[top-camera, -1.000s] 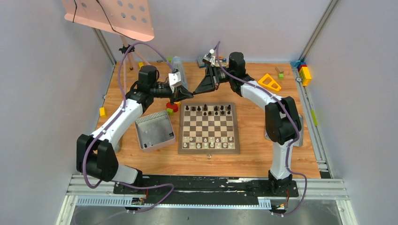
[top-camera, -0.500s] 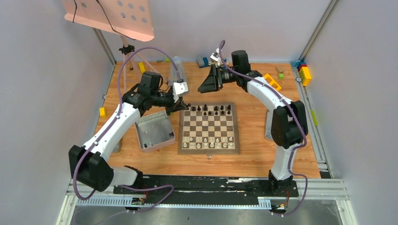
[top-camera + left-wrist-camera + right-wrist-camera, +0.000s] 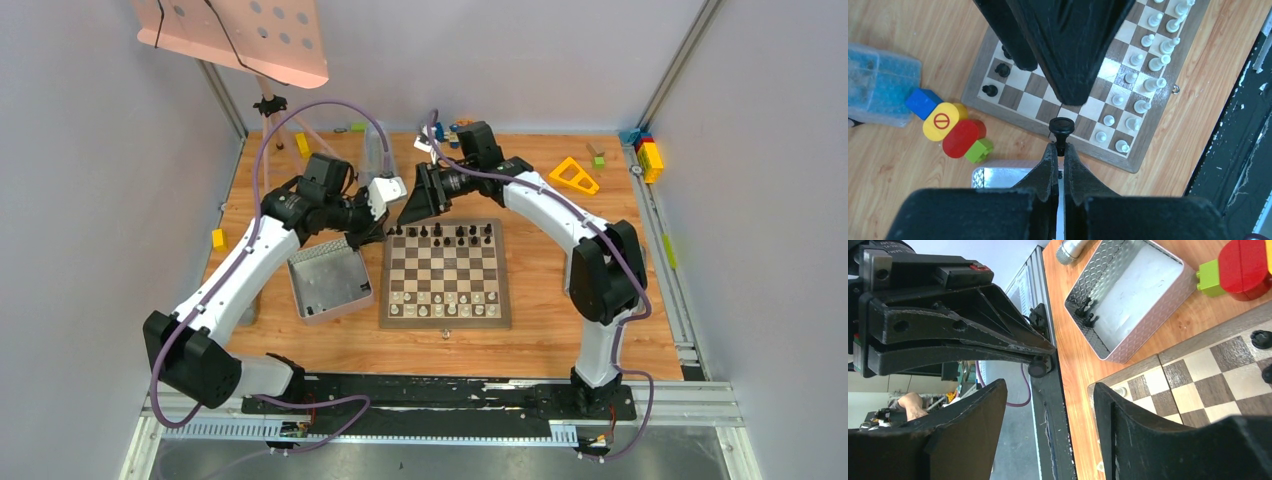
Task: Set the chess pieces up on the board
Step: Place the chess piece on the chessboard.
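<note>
Now: left gripper (image 3: pixel 1059 149) has come off the toy blocks (image 3: pixel 955 132) toward the far-left corner of the board (image 3: pixel 445 270). Its jaws are pinched tight on the stem of a black piece (image 3: pixel 1061 127), which hangs over the board's border. Right gripper (image 3: pixel 1049 390) has swung in from the back of the table and spread wide, holding nothing, tips facing the left's. Probably a handover; the piece is not yet placed.

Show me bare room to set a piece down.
Free: the board's middle rows, between the black pieces and white pieces; the table strip between the board and the right arm. Crowded: the board's far-left corner, where the left gripper, holding a black pawn, meets the open right gripper beside the tray.
</note>
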Available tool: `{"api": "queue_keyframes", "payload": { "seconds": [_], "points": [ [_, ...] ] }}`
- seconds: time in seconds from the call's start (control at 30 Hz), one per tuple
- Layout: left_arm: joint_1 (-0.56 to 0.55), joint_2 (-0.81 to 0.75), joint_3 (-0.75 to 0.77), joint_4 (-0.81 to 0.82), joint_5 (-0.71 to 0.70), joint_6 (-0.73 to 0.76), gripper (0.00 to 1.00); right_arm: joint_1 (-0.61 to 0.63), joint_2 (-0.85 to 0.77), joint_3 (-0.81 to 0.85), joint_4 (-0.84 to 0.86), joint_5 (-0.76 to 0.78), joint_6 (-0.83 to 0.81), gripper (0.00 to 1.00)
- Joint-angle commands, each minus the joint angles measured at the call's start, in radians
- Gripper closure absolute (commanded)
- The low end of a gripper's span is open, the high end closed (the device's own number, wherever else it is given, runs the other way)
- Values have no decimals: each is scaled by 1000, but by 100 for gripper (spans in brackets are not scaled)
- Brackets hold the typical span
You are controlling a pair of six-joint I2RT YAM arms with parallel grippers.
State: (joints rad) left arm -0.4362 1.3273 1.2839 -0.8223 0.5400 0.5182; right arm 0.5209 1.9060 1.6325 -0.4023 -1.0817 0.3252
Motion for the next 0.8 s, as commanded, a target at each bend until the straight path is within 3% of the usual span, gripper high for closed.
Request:
{"api": "queue_keyframes", "payload": {
  "seconds": [0.0,0.2,0.77],
  "points": [
    [-15,-1,30,-24,-27,-43,100,28,2,65,-11,16,-44,36],
    [-26,2,30,-17,-28,-60,100,45,35,86,-21,16,-47,45],
    [-33,19,43,-21,-44,-66,100,78,66,93,-36,-11,-54,58]
  ]
}}
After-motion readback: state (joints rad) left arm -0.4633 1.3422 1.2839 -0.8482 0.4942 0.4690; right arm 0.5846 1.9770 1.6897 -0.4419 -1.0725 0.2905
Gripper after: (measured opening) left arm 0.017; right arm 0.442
